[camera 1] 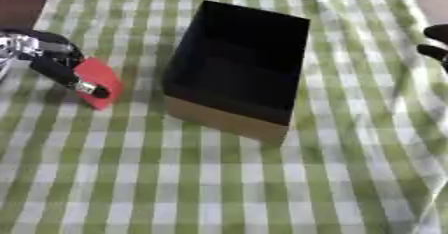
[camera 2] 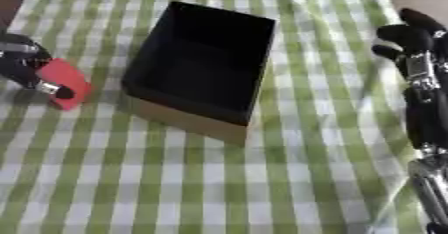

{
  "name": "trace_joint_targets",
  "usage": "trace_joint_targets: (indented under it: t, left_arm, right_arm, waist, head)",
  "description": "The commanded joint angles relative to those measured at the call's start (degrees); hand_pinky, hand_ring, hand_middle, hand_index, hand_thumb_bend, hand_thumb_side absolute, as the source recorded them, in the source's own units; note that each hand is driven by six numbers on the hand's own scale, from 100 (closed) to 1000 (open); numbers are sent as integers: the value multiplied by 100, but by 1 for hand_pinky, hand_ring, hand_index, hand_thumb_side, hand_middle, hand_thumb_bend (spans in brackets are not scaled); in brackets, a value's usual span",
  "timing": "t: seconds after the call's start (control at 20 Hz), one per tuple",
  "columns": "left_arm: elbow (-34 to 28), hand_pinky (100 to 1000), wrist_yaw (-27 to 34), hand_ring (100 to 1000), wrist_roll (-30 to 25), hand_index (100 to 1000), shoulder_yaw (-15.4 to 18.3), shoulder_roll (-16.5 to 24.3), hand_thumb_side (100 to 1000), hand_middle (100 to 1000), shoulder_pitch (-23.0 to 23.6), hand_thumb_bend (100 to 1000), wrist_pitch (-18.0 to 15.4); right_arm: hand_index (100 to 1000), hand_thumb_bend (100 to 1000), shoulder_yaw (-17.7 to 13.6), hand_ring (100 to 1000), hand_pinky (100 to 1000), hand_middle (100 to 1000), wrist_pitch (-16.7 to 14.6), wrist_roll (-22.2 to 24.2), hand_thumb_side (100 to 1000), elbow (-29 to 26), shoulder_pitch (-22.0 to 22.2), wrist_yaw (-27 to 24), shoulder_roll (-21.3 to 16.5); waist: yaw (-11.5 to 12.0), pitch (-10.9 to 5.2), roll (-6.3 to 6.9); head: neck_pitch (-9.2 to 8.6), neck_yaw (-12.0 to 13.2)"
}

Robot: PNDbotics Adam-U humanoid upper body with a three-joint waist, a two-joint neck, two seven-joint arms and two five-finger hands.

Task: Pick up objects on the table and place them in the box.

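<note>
A flat red object (camera 1: pixel 98 80) is at the left of the green-and-white checked table, just left of the box. My left hand (camera 1: pixel 54 60) comes in from the left edge with its fingers curled round the red object, one finger lying across its face. The box (camera 1: pixel 234 73) stands in the middle, black inside with tan cardboard outer walls, open at the top; its inside looks dark and I see nothing in it. My right hand (camera 2: pixel 416 45) is at the right edge, apart from the box, fingers pointing left and relaxed, holding nothing.
The checked cloth (camera 1: pixel 219 178) covers the table, with a wide bare stretch in front of the box. Brown tabletop (camera 1: pixel 19 5) shows at the far left corner. Some small things lie past the far edge.
</note>
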Motion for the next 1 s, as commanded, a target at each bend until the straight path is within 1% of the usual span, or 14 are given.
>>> trace_joint_targets:
  t: [0.05, 0.3, 0.35, 0.45, 0.7, 0.85, 1.0]
  left_arm:
    - [-179, 608, -45, 511, 189, 544, 55, 147, 669, 404, -139, 365, 73]
    - [-292, 600, -82, 501, 333, 535, 67, 184, 581, 398, -145, 203, 137]
    - [-325, 600, -75, 500, 338, 534, 78, 191, 574, 397, -143, 188, 135]
    - [-440, 602, -39, 493, 361, 525, 136, 192, 547, 388, -162, 109, 140]
    - [-903, 620, 132, 486, 492, 521, 420, 112, 459, 384, -372, 100, 233]
    - [-1113, 619, 174, 483, 628, 512, 515, 38, 441, 381, -545, 100, 306]
    - [-1319, 610, 100, 469, 920, 487, 563, -115, 433, 369, -723, 100, 360]
  right_arm:
    - [862, 100, -14, 819, 777, 680, 20, -8, 687, -97, -18, 6, -36]
    - [862, 100, -14, 819, 778, 680, 23, -7, 688, -97, -13, 9, -32]
    - [862, 100, -15, 819, 778, 680, 22, -7, 688, -97, -12, 10, -33]
    - [862, 100, -13, 819, 778, 680, 18, -6, 688, -97, -17, 5, -35]
    - [861, 100, -18, 818, 777, 680, -42, 0, 692, -97, -62, -19, -90]
    - [861, 100, -22, 817, 776, 680, -113, 7, 695, -97, -115, -49, -152]
    - [860, 100, -28, 816, 775, 681, -181, 12, 697, -97, -178, -94, -201]
  waist:
    - [5, -196, 75]
    - [0, -196, 68]
    - [-1, -197, 69]
    - [-2, -197, 68]
    - [-3, -183, 61]
    - [-17, -166, 55]
    - [-33, -146, 42]
  head:
    - [54, 19]
    - [41, 2]
    - [35, -1]
    - [8, -8]
    - [-29, -14]
    - [-35, -21]
    - [-35, -86]
